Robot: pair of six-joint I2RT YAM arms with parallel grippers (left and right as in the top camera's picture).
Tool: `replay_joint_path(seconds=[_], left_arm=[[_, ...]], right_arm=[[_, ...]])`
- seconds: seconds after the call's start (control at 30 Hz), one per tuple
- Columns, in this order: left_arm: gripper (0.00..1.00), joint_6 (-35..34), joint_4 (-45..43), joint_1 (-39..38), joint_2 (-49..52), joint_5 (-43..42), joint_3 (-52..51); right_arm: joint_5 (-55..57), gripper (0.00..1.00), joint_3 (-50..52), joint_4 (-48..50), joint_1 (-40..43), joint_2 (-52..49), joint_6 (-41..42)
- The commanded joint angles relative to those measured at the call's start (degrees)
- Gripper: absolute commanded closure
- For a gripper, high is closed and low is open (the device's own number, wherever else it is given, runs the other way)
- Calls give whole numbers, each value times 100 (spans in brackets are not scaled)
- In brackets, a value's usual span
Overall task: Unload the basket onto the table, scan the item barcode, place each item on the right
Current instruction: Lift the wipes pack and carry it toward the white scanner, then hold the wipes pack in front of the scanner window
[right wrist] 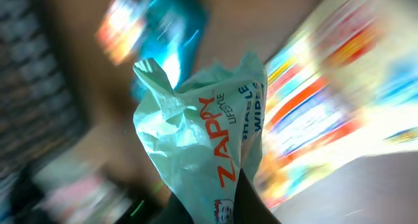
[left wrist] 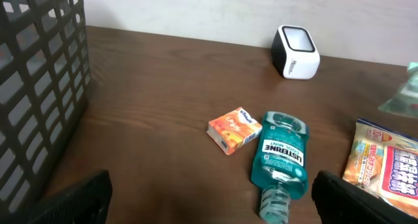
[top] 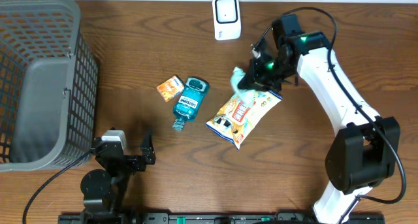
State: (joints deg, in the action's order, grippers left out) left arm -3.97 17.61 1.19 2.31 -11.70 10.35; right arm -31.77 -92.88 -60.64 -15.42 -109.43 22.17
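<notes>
Although blur smears everything behind it in the right wrist view, the pale green wipes packet reads clearly. It is pinched at its lower end by the right pincer, whose fingers are mostly cut off, near the scanner and to its lower right seen from overhead. Well down-left of the scanner, the left pincer gapes wide.

Crowded beside the mouthwash bottle by orange packet at left and snack bag at right; open table farther left, up to the basket wall.
</notes>
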Motion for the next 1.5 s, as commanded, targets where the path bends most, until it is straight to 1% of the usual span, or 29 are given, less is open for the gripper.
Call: replay_joint_path(seconds=[0.0,0.13,0.3,0.4,0.6,0.67,0.77,0.87,0.93,1.2,1.4,1.47], left_arm=[[2,116,0,17,-17,-33,68],[2,116,4,17,-17,-31,68],[2,116,37,17,-17,-33,68],[2,116,39,17,-17,-31,68],[2,116,37,17,-17,-33,68],[2,116,37,17,-17,-33,68],[2,116,37,17,-17,-33,68],[2,116,37,17,-17,-33,68],[2,116,37,17,-17,-33,68],[2,116,37,17,-17,-33,68],[2,116,37,17,-17,-33,68],[2,116,37,17,-17,-33,68]], right_arm=[[1764,99,4,505,-214,79,155],[2142,99,4,1467,-479,76,-732],[2256,99,4,2245,-732,68,-1099],[2487,99,4,3051,-868,-22,-1294],[3910,99,4,4319,-1029,-435,-1307],[4063,99,4,4780,-1029,-686,-1311],[4142,99,4,5394,-1029,-970,-1591],[4579,99,2,6170,-1036,-1261,-1818],[4798,99,2,6524,-1040,-1390,-1847],[4819,99,-2,7639,-1040,-1775,-1932],[4822,99,-127,8817,-1051,-2326,-1991],[4819,99,-304,8859,-1056,-2518,-1987]])
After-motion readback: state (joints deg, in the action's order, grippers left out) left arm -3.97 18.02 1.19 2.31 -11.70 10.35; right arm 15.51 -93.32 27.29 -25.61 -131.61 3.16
